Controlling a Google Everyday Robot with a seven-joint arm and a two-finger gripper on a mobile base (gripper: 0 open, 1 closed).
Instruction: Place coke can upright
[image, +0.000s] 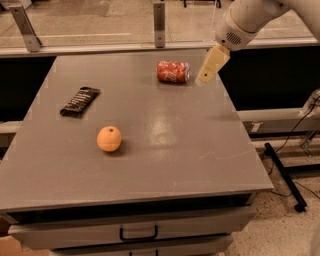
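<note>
The coke can (173, 71) lies on its side at the far middle of the grey table (165, 165), its silver end facing right. My gripper (208, 71) hangs from the white arm at the upper right, just to the right of the can and slightly above the table top, apart from the can.
An orange fruit (109, 138) sits left of the table's middle. A flat black snack packet (80, 101) lies at the far left. A railing with metal posts (159, 17) runs behind the table. A drawer handle (138, 233) shows below the front edge.
</note>
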